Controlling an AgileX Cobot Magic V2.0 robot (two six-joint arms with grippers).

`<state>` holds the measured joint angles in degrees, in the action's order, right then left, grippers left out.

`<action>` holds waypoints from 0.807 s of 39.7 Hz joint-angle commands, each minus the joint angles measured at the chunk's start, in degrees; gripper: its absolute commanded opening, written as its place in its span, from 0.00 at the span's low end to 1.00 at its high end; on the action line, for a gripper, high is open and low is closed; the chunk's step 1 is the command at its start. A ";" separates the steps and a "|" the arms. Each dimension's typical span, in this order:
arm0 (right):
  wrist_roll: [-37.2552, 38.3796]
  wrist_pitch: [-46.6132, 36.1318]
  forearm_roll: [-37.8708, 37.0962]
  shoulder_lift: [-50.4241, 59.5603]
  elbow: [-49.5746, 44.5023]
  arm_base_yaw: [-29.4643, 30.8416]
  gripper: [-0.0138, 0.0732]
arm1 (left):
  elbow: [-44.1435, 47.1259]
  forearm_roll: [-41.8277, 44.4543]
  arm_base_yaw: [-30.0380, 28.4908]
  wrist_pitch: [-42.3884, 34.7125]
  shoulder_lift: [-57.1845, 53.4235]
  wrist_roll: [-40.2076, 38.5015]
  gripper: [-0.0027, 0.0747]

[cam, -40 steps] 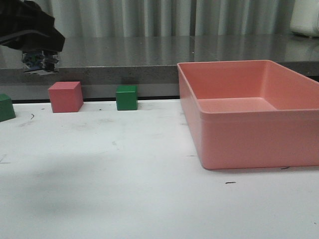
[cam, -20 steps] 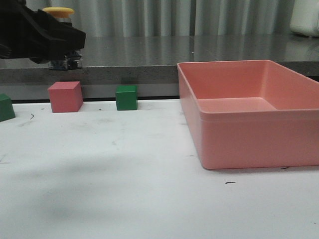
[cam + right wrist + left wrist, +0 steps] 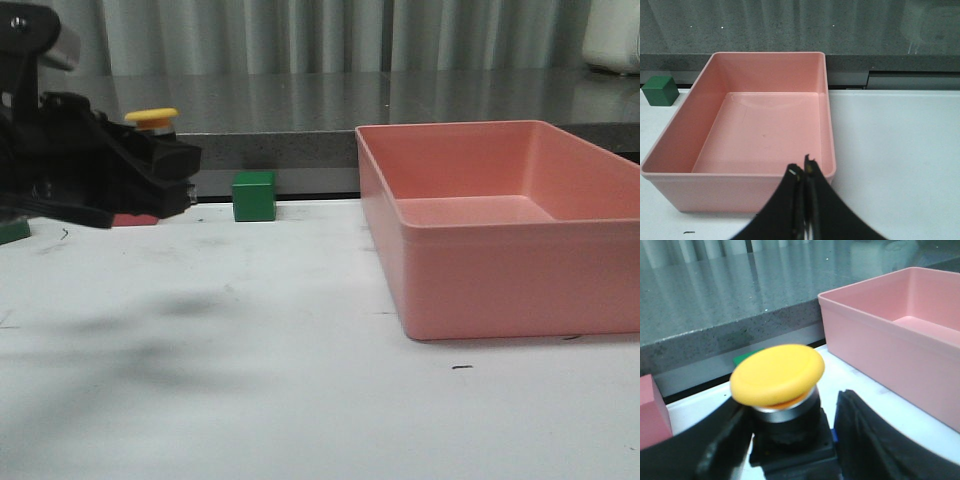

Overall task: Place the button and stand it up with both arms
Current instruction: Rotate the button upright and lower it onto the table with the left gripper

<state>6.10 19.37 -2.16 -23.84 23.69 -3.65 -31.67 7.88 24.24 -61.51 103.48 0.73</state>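
1. We are seeing the left gripper [image 3: 170, 180] at the left of the front view, above the white table [image 3: 300, 380], pinching the button [image 3: 152, 119] between its fingers [image 3: 865, 440].
2. In the left wrist view we are looking at the button upright: its yellow cap is sitting on top, the silver collar under it, and the black base is wedged between the two black fingers, one on each side.
3. We are noting that the button is held off the table, at the far left, well apart from the pink bin [image 3: 500, 250].
4. We are seeing a green cube [image 3: 254, 195] standing near the back edge of the table, just beside the left gripper's tip in the front view; the gripper is covering most of a pink cube [image 3: 135, 220].
5. In the right wrist view we are finding the right gripper [image 3: 804, 172] with its fingertips pressed together and nothing between them, hanging above the near wall of the pink bin.
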 commanded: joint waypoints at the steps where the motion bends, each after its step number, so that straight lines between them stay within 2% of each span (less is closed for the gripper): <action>1: -0.56 -4.87 -0.80 -0.14 1.51 0.43 0.08 | -0.91 -1.92 -0.11 -10.70 2.24 0.05 0.32; 10: -0.56 -4.87 -0.80 -0.14 1.51 0.43 0.08 | 0.00 -1.92 -0.11 -13.51 8.37 0.05 0.32; 22: -0.56 -4.87 -0.80 -0.14 1.51 0.43 0.08 | 2.36 -2.28 -0.11 -14.54 9.54 2.79 0.32; 26: -0.56 -4.87 -0.80 -0.14 1.51 0.43 0.08 | 2.85 -2.28 -0.11 -14.55 9.54 2.79 0.35; 32: -0.56 -4.87 -0.80 -0.14 1.51 0.43 0.08 | 3.96 -2.28 -0.11 -15.26 9.54 2.79 0.45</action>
<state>6.10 19.27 -2.16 -23.84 23.69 -3.65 -27.98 6.41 24.24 -66.59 115.26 3.35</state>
